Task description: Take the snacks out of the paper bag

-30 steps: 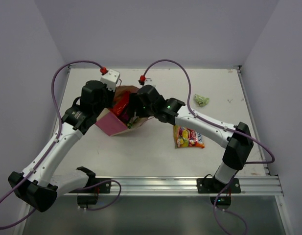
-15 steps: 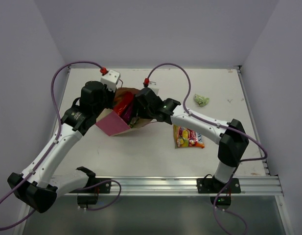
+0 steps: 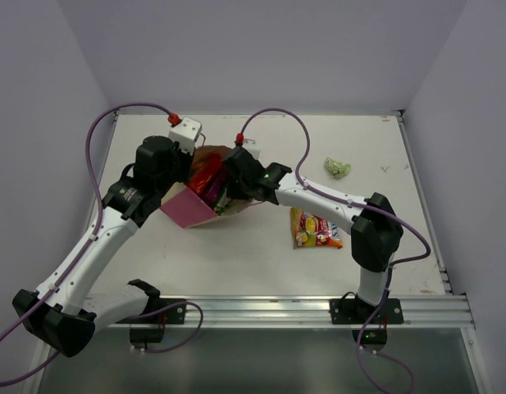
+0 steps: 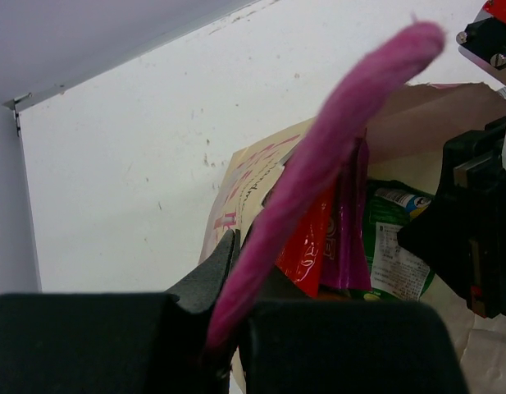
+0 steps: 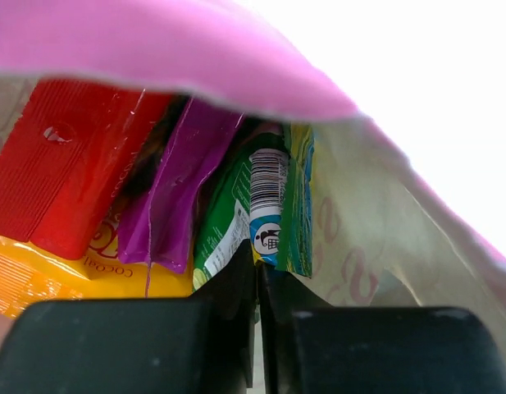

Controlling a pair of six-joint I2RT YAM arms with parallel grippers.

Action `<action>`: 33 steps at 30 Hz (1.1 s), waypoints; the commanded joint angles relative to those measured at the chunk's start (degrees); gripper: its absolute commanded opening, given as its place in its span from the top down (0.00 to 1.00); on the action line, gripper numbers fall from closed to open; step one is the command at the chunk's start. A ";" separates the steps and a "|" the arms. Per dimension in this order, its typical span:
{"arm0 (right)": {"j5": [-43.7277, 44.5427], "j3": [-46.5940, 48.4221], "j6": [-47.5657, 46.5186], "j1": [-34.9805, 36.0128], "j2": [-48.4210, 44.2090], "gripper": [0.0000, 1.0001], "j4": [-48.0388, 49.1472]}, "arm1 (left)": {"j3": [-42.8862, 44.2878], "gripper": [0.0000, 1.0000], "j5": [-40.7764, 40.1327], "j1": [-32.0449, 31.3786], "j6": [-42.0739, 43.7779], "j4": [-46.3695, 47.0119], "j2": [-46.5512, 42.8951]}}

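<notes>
Two snacks (image 3: 316, 230) lie out; the right gripper (image 5: 257, 269) clamps a green packet (image 5: 228, 230), others beside it, inside the bag (image 3: 187, 212) whose edge the left gripper (image 4: 234, 283) pinches.

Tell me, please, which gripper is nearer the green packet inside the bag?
Right. The right gripper pinches the green packet inside the paper bag; the left gripper clamps the bag's pink rim.

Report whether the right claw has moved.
Yes: the right claw went down, deeper into the paper bag, closing on the green packet.
</notes>
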 commanded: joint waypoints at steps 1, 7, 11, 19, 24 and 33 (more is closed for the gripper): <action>1.28 1.86 -1.71 -0.35 -2.62 1.00 0.20 | 0.69 1.00 -1.50 0.07 -0.26 4.15 -2.03; -0.21 2.19 -7.59 -0.26 -11.67 1.00 4.86 | 1.13 1.00 -2.38 0.07 0.10 3.97 -2.03; -2.50 6.06 -11.03 -0.26 -15.11 1.00 5.39 | 1.92 1.00 -2.82 0.07 0.45 4.06 -1.68; -5.21 5.29 -16.82 -2.28 -27.14 1.00 10.48 | 1.83 1.00 -3.87 0.07 0.97 3.97 -1.51; -11.38 0.46 -15.78 -11.57 -36.27 1.00 14.17 | 1.48 1.00 -4.05 0.16 0.97 4.23 -1.33; -15.84 -6.32 -15.52 -29.24 -32.53 1.00 16.98 | 1.31 1.00 -3.17 0.07 0.97 4.32 -1.33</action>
